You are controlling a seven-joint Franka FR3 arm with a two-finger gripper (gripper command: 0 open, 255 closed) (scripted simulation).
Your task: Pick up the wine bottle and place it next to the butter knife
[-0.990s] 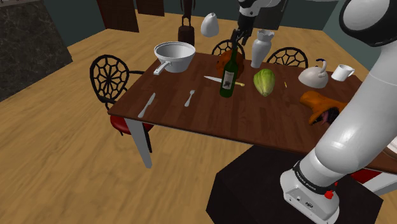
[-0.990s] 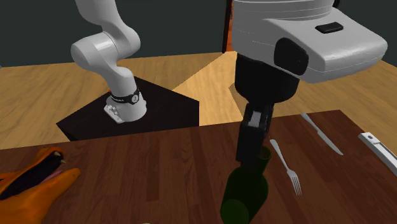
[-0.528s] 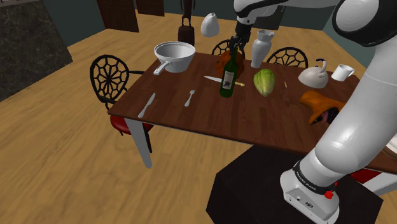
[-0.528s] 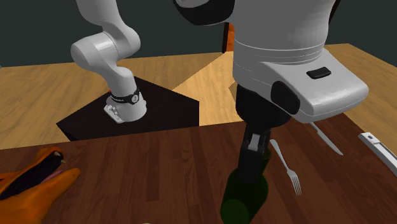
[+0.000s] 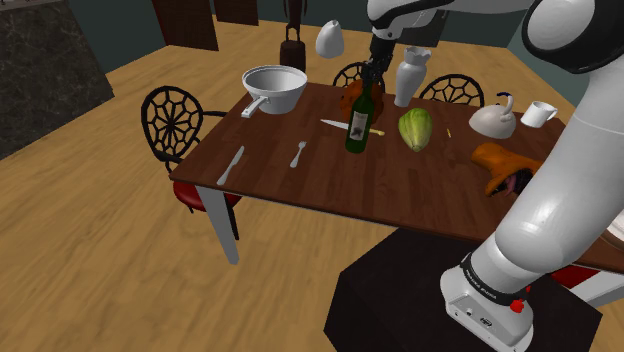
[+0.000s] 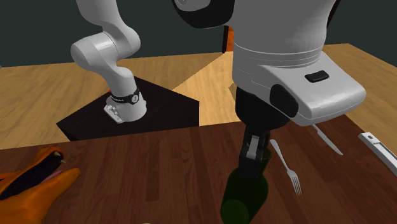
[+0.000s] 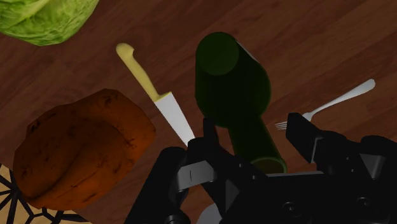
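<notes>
- Hangs the pincer (image 5: 370,78) straight above the bottle (image 5: 358,125), at 12 o'clock of it in the shoulder view, tips down around the neck.
- Spreads the two black fingers (image 7: 208,137) to either side of that neck in the wrist view; grips nothing, with a thin gap visible between the neck and one finger.
- Stands the dark green bottle upright on the brown table (image 5: 265,178), roughly mid-table, pale label facing the shoulder camera.
- Lays the butter knife (image 5: 231,165) well apart from the bottle, at 8 o'clock of it in the shoulder view, close to the table's near edge.
- Places a fork (image 5: 298,152) between the two, also at 8 o'clock of the bottle.
- Tucks a yellow-handled knife (image 7: 156,95) just beside the bottle's base, with a brown lump (image 7: 83,149) on the knife's far side.
- Sets a green cabbage (image 5: 415,128) near the bottle at 3 o'clock in the shoulder view.
- Shows, in the second exterior view, the pincer right over the bottle's top, the fork at 3 o'clock of it and the dark stand (image 6: 172,108) at 10 o'clock.
</notes>
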